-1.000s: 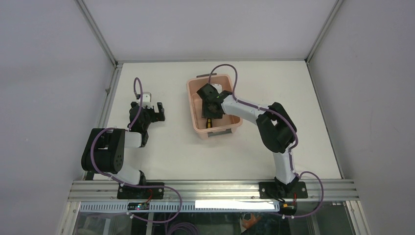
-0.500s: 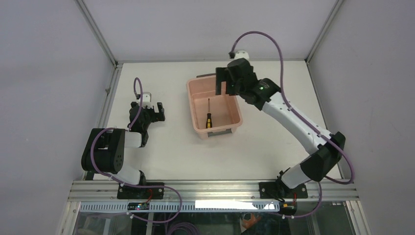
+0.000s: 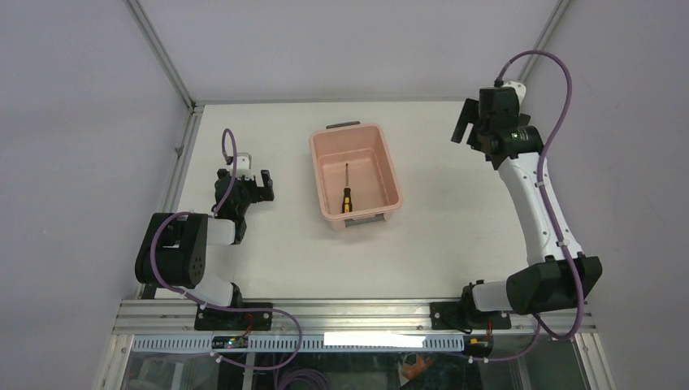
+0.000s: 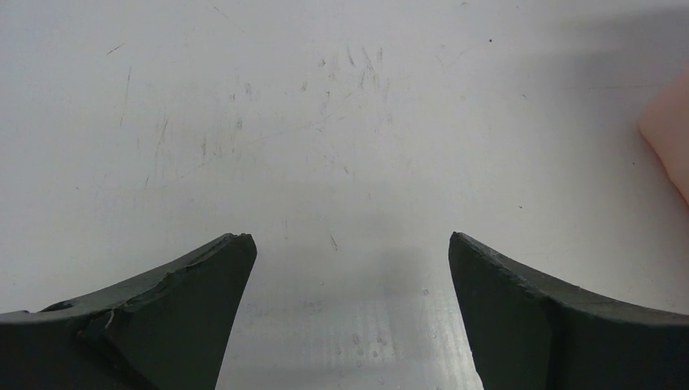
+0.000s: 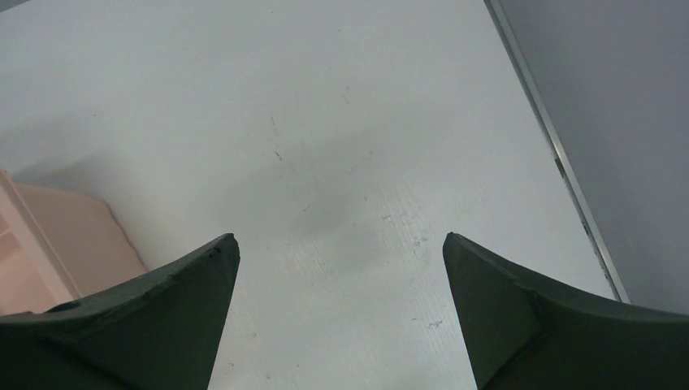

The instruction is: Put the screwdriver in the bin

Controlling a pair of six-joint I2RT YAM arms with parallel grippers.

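The screwdriver [image 3: 345, 195], with a yellow-and-black handle and a thin dark shaft, lies on the floor of the salmon-pink bin [image 3: 388, 166] in the top view. My right gripper [image 3: 463, 130] is raised at the far right of the table, well away from the bin, and stands open with nothing between its fingers [image 5: 162, 317]. A corner of the bin [image 5: 73, 236] shows at the left of the right wrist view. My left gripper [image 3: 262, 179] rests open over bare table left of the bin, its fingers [image 4: 171, 309] empty. An edge of the bin [image 4: 670, 134] shows at the right of the left wrist view.
The white table [image 3: 455, 219] is bounded by a metal frame rail [image 3: 175, 175] on the left and grey walls all round. In the right wrist view the table edge rail [image 5: 561, 162] runs close by at the right. A purple cable [image 3: 552, 73] loops above the right arm.
The right gripper opened and let the screwdriver go in the bin, then lifted out and swung right to the table's far right corner. The left arm stayed still.
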